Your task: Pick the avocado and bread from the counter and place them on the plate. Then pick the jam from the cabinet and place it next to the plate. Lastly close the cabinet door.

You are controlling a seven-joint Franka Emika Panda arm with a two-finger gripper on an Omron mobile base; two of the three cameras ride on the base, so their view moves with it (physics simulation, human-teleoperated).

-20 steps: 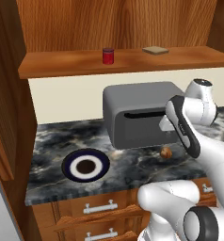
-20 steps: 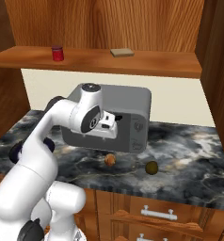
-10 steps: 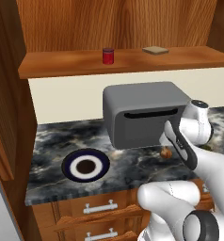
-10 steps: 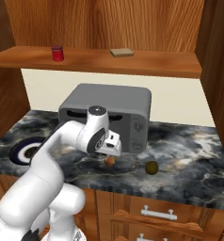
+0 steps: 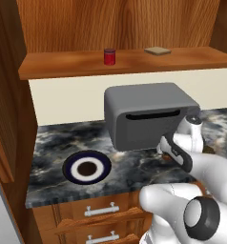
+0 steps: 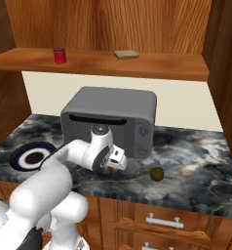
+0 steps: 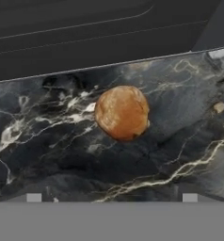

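While the arm bends low, the open end effector point(image 6: 113, 167) hangs above the bread point(image 7: 122, 112) — empty.

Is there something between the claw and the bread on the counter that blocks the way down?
Nothing visible does. In the hand view the bread lies bare on the counter, straight ahead of the open claw, with the grey appliance just behind it.

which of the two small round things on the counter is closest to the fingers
The brown bread, directly beneath the open fingers; the olive-green avocado sits apart, to the right.
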